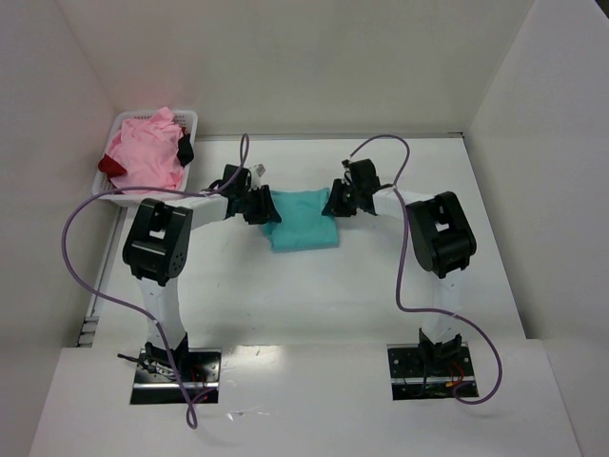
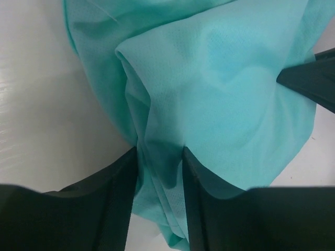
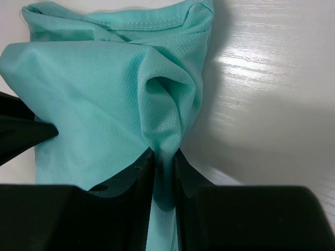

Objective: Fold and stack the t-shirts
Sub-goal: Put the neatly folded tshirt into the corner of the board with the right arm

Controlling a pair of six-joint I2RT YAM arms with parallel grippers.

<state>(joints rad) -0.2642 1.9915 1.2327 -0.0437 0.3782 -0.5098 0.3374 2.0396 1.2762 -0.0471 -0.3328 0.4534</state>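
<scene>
The teal shirt (image 1: 303, 224) lies part-folded in the middle of the table (image 1: 285, 305). The pink shirt (image 1: 147, 152) and dark red shirt (image 1: 111, 167) are heaped in the basket (image 1: 193, 116) at the far left corner. The left gripper (image 2: 159, 151) has a thick ridge of cloth between its fingers at the shirt's left edge. The right gripper (image 3: 164, 154) pinches a thinner ridge at the right edge. The left hold looks looser, though the wrist view cannot show how firm it is. For a clean fold, the 2 arms should lift together and level, keeping the cloth taut between them, then lay the edge down square.
</scene>
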